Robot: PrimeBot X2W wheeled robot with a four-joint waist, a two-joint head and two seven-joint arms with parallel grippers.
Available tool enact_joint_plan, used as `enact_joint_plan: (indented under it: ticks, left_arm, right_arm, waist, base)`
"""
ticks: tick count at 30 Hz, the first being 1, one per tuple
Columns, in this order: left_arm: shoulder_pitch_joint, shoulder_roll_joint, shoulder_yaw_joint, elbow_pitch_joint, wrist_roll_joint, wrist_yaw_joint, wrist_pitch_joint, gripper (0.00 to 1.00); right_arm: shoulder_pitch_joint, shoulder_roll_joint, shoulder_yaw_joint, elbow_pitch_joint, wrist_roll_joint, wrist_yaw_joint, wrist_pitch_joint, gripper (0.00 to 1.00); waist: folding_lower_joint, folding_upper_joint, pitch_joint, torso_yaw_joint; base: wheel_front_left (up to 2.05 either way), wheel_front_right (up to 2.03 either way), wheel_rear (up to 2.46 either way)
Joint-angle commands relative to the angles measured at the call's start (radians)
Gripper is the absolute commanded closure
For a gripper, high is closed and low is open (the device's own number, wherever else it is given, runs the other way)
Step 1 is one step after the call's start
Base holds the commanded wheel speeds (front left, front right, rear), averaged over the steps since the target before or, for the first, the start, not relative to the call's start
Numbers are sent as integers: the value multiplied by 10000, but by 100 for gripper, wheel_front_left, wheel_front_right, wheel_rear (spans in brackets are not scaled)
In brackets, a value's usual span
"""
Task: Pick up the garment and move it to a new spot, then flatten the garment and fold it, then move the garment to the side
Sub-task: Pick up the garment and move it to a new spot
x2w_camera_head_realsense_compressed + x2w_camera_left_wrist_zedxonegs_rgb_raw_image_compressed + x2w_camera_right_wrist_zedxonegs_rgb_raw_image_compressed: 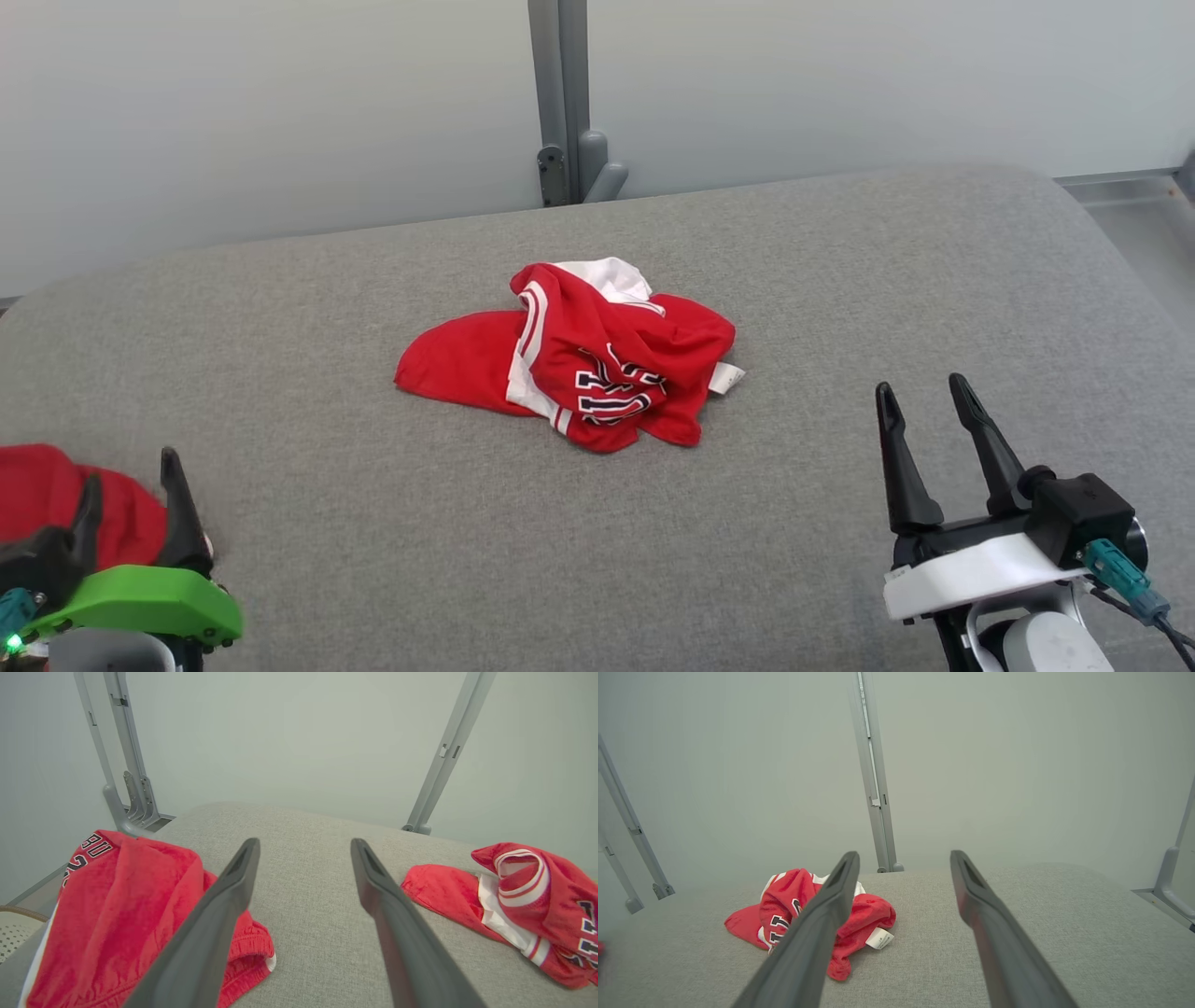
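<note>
While both arms sit at the near edge, the garment (569, 359) lies crumpled at the centre of the grey pad (840, 280), touched by neither gripper. It is red with white trim and dark numerals. One red flap spreads flat toward 9 o'clock, and a white tag (726, 377) sticks out at its 3 o'clock edge.

Left gripper (131, 467): positioned at 8 o'clock from the garment, well apart from it. Fingers are spread wide with nothing between them. Red shorts (56, 504) lie on the pad on this gripper's 9 o'clock side. In the left wrist view the outer finger crosses over the shorts near the waistband; contact cannot be determined.

Right gripper (921, 385): positioned at 4 o'clock from the garment, near it but apart. Fingers are spread wide, nothing is held, and the tips point toward 12 o'clock over bare pad. In the right wrist view the garment is partly hidden behind one finger.

A grey post (560, 93) stands against the pale wall at 12 o'clock, beyond the pad's far edge.
</note>
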Motion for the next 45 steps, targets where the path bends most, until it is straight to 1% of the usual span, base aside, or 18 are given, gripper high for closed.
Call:
enact_joint_plan:
  ticks: [1, 4, 7, 10, 11, 13, 16, 17, 20, 24, 27, 28, 31, 36, 45]
  left_arm:
    - [157, 17, 24, -435, 36, 42, -71, 0]
    - [395, 58, 0, -999, 206, 152, -209, 0]
    - [485, -93, -32, -1353, 278, 176, -463, 0]
    - [664, -323, -12, -1607, 324, 22, -810, 0]
    - [746, -406, -56, -1687, 366, -134, -900, 0]
    - [915, -578, 7, -1768, 570, -302, -1005, 0]
    - [1090, -692, 36, -2046, 1607, -492, -1057, 0]
    - [1196, -846, 57, -2168, 1904, -595, -1055, 0]
    - [1535, -1294, 282, -2499, 2768, -997, -1049, 0]
    - [1901, -1909, 656, -2633, 3653, -1696, -1047, 0]
    - [2219, -2378, 1012, -2607, 4083, -2138, -1048, 0]
    - [2219, -2378, 1012, -2607, 4083, -2138, -1048, 0]
    - [2423, -2699, 1141, -2374, 4449, -2547, -1049, 0]
    - [2398, -3004, 1336, -2122, 4776, -2911, -1049, 0]
    - [2266, -3153, 1399, -2002, 5023, -3142, -1050, 0]
  right_arm:
    - [76, -20, -6, -23, 32, -3, -20, 0]
    - [89, -17, -16, -54, 50, -3, -20, 0]
    - [109, -18, 7, -83, 26, -3, -20, 0]
    - [159, -18, 12, -149, -23, -3, -20, 0]
    - [190, -17, 47, -166, -78, -3, -20, 0]
    - [275, -15, 132, -161, -170, -3, -20, 0]
    - [369, -26, 338, -77, -299, -3, -20, 0]
    - [415, -58, 404, -57, -309, -3, -20, 0]
    - [536, -187, 691, 31, -260, -3, -20, 0]
    - [648, -381, 1064, 123, -202, -3, -20, 0]
    - [709, -459, 1221, 253, -179, -3, -20, 0]
    - [709, -459, 1221, 253, -179, -3, -20, 0]
    - [711, -439, 1205, 331, -188, -3, -20, 0]
    - [808, -344, 1156, 353, -277, -3, -20, 0]
    - [925, -199, 1029, 402, -302, -3, -20, 0]
  waist:
    - [0, 0, -72, -231]
    - [0, 0, -92, -371]
    - [0, 0, -94, -469]
    - [0, 0, -112, -496]
    - [0, 0, -126, -495]
    - [0, 0, -162, -477]
    - [0, 0, -230, -415]
    - [0, 0, -252, -385]
    - [0, 0, -298, -297]
    - [0, 0, -323, -190]
    - [0, 0, -324, -150]
    - [0, 0, -324, -150]
    - [0, 0, -273, -77]
    - [0, 0, -219, 23]
    - [0, 0, -287, 170]
  base:
    - [0, 0, 0]
    - [0, 0, 0]
    - [0, 0, 0]
    - [0, 0, 0]
    - [0, 0, 0]
    - [0, 0, 0]
    - [0, 0, 0]
    - [0, 0, 0]
    - [0, 0, 0]
    - [0, 0, 0]
    - [0, 0, 0]
    - [0, 0, 0]
    - [0, 0, 0]
    - [0, 0, 0]
    - [0, 0, 0]
